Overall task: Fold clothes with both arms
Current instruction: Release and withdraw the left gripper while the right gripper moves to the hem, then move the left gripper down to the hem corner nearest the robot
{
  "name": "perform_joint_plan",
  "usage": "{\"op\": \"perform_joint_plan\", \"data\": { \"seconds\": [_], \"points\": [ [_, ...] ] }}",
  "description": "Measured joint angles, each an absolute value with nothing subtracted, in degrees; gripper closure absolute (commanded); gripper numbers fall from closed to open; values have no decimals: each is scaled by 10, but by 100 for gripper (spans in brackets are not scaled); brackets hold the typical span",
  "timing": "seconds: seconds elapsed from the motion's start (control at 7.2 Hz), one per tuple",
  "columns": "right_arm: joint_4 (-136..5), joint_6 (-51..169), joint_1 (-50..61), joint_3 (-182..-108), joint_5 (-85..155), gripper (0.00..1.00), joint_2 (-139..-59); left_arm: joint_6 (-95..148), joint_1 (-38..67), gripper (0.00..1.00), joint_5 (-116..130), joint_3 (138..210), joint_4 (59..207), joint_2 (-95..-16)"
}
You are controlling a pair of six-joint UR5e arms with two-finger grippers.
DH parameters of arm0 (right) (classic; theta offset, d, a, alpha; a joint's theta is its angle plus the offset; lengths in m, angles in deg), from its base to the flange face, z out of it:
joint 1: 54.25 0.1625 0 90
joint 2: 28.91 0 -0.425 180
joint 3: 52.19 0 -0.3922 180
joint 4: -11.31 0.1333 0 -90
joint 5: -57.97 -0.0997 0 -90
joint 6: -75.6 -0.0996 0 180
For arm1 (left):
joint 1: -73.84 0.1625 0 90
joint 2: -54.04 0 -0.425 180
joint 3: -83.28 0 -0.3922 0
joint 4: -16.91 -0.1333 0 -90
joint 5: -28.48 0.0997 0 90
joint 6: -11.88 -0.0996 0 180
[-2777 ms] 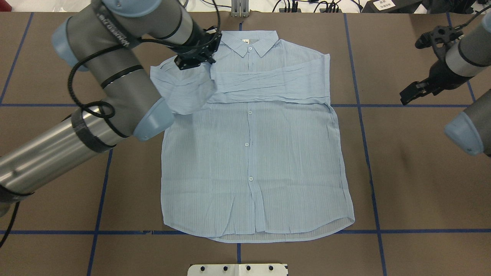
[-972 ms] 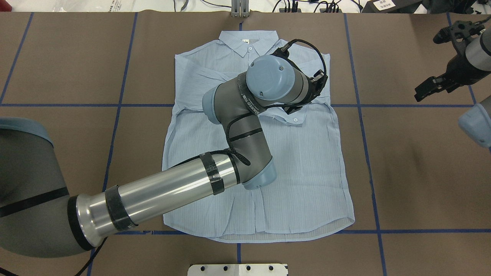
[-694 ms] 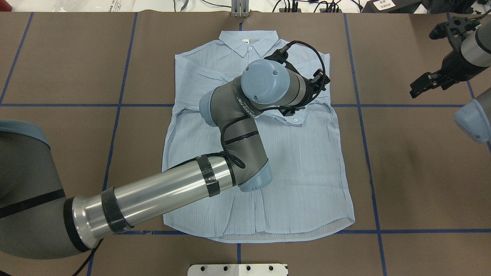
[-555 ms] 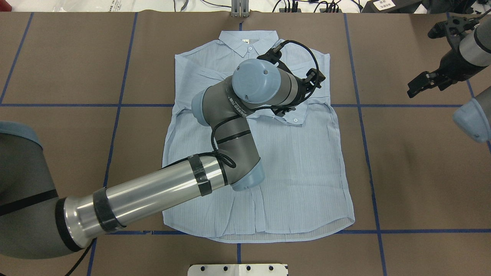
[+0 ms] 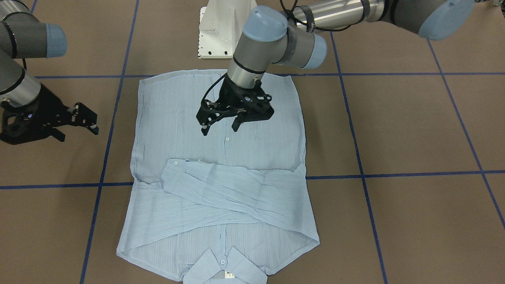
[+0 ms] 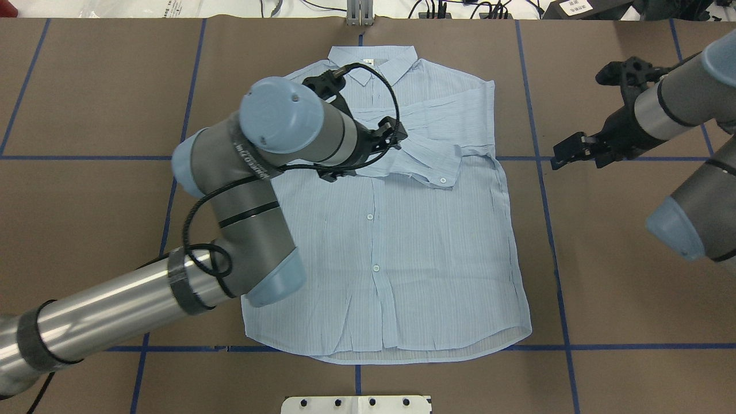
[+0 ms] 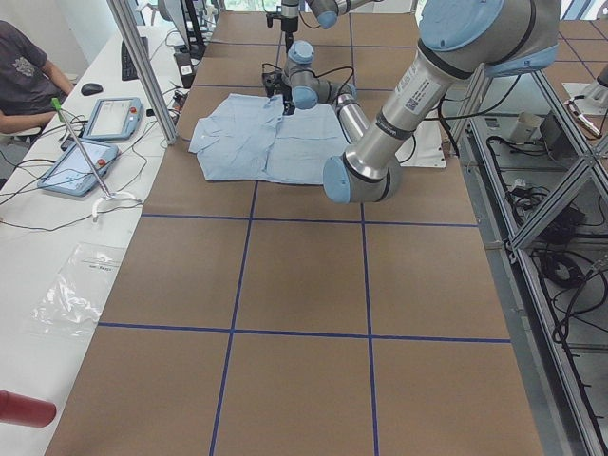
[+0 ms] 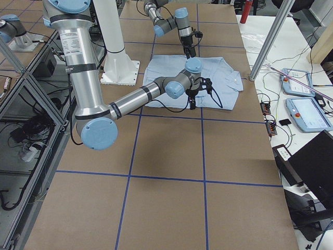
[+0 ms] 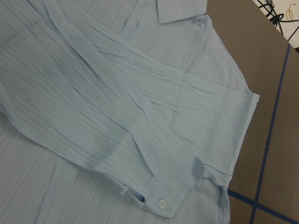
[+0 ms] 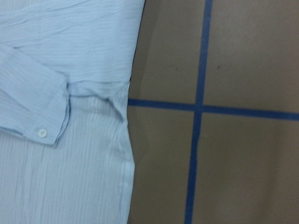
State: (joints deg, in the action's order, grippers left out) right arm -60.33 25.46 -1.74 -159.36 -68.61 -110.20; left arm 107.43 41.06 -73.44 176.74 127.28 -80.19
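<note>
The pale blue shirt lies flat and buttoned on the brown table, collar at the far edge. Both sleeves are folded across its chest, and the upper cuff rests near the shirt's right side. My left gripper hovers open and empty over the shirt's middle, below the crossed sleeves; in the overhead view the wrist mostly hides it. My right gripper stands open, holding nothing, over bare table just off the shirt's right edge. The left wrist view shows the cuff; the right wrist view shows the shirt's edge.
Blue tape lines grid the brown table. The white pedestal base sits at the near edge. A side bench with tablets and a seated person runs along the far side.
My left arm carried the left sleeve across the chest, let go of the cuff and drew back left over the shirt's middle. My right gripper came in toward the shirt's right edge.
</note>
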Motion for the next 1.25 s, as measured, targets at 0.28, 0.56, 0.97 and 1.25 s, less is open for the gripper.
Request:
{"op": "perform_joint_plan", "data": {
  "seconds": [0.28, 0.56, 0.97, 1.25],
  "points": [
    [-566, 155, -110, -1671, -626, 0, -1176, 1038, 402, 0, -735, 1885, 1220, -725],
    [-556, 56, -236, -1708, -521, 0, -1223, 1031, 401, 0, -736, 1926, 1209, -695],
    [-535, -15, -359, -1709, -422, 37, -1248, 1030, 401, 0, -736, 1942, 1207, -682],
    [-532, -19, -370, -1699, -420, 74, -1248, 1030, 401, 0, -736, 1944, 1207, -682]
  ]
}}
